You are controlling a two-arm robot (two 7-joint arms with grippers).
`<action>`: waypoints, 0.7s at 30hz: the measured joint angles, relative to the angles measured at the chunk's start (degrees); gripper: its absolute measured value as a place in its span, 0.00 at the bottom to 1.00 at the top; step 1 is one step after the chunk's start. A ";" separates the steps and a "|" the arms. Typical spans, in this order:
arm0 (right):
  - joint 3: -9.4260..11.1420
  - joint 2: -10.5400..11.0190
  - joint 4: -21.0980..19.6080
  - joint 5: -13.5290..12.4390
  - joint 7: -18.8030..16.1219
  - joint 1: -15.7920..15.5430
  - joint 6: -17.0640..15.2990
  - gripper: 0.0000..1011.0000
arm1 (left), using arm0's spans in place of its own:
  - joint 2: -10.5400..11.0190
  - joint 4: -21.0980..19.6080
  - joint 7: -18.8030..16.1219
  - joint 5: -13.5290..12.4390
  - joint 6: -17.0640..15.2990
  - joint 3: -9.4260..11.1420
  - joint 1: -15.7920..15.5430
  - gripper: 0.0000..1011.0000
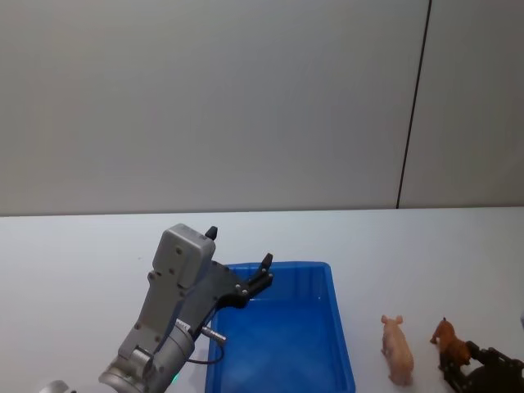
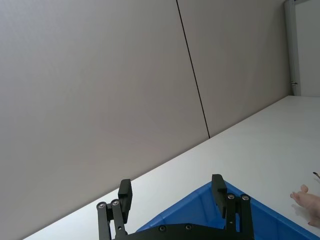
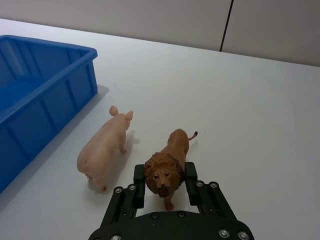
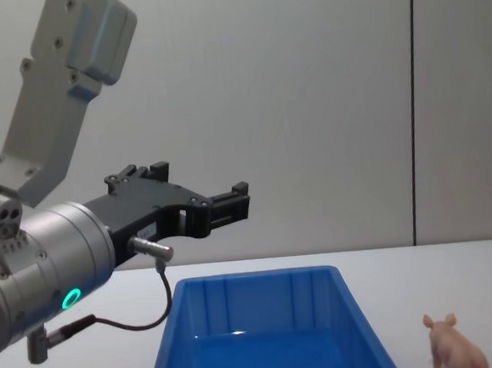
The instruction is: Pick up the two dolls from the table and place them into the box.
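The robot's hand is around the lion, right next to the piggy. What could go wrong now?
1. The right gripper sits around the lion at its maned head, not its body, so the lion might slip or tip when lifted.
2. The pig stands close beside the lion and could get knocked over.
3. The left gripper hovers open over the box, so the arms might bump when the lion comes across.

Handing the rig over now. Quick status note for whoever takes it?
Left tool: open, empty, raised over the box.
Right tool: down at the lion, which stands on the table; grip not confirmed.
Pig: standing on the table, between the lion and the box.
Done: nothing, no animal in the box yet.
Left: lift the lion and the pig and put both in the box.
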State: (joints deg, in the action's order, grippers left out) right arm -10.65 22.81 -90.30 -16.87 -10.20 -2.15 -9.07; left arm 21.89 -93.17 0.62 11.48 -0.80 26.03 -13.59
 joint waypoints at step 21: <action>-0.18 -0.73 -3.94 3.00 -1.78 2.11 4.95 0.42 | 0.00 0.00 0.00 0.00 0.00 0.00 0.00 0.99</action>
State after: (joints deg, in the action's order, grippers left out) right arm -10.83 22.07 -94.24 -13.87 -11.98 -0.03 -4.13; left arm 21.89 -93.17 0.62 11.48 -0.80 26.02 -13.59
